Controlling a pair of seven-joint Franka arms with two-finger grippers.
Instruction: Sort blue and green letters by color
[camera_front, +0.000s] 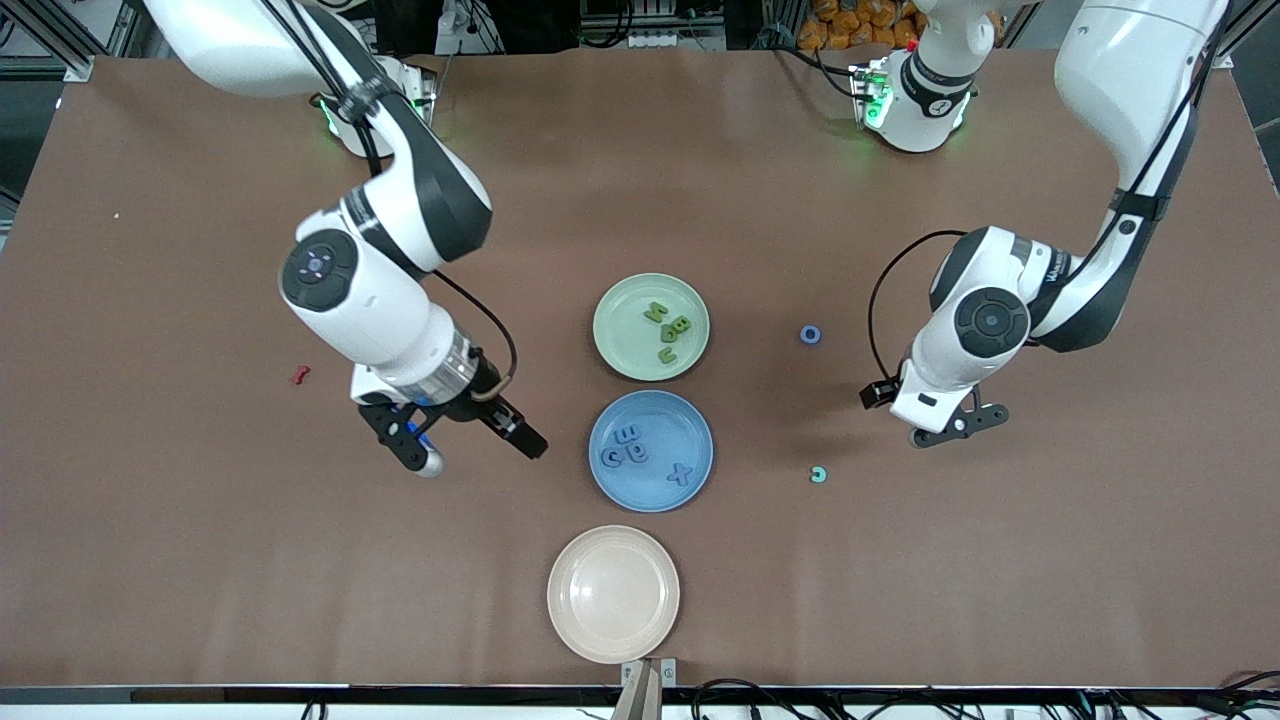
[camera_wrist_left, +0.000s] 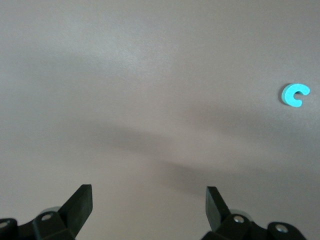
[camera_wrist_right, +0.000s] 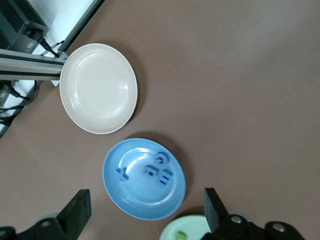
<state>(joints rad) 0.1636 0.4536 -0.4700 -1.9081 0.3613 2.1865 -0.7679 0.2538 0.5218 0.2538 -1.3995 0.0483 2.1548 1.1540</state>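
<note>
Four green letters (camera_front: 667, 331) lie in the green plate (camera_front: 625, 335). Several blue letters (camera_front: 635, 452) lie in the blue plate (camera_front: 690, 425), also seen as blue letters (camera_wrist_right: 159, 170) in the blue plate (camera_wrist_right: 145, 200) of the right wrist view. A blue ring letter (camera_front: 810, 334) and a teal c (camera_front: 819, 474) lie loose on the table toward the left arm's end. My left gripper (camera_front: 955, 428) hangs open and empty over bare table beside them; the left gripper (camera_wrist_left: 148, 200) has the teal c (camera_wrist_left: 295, 95) ahead of it. My right gripper (camera_front: 465, 445) hangs open and empty over the table beside the blue plate.
An empty beige plate (camera_front: 613, 593) sits nearest the front camera, in line with the other two plates; it shows as the beige plate (camera_wrist_right: 98, 88) in the right wrist view, with the green plate (camera_wrist_right: 192, 227) at the edge. A dark red squiggly piece (camera_front: 299, 375) lies toward the right arm's end.
</note>
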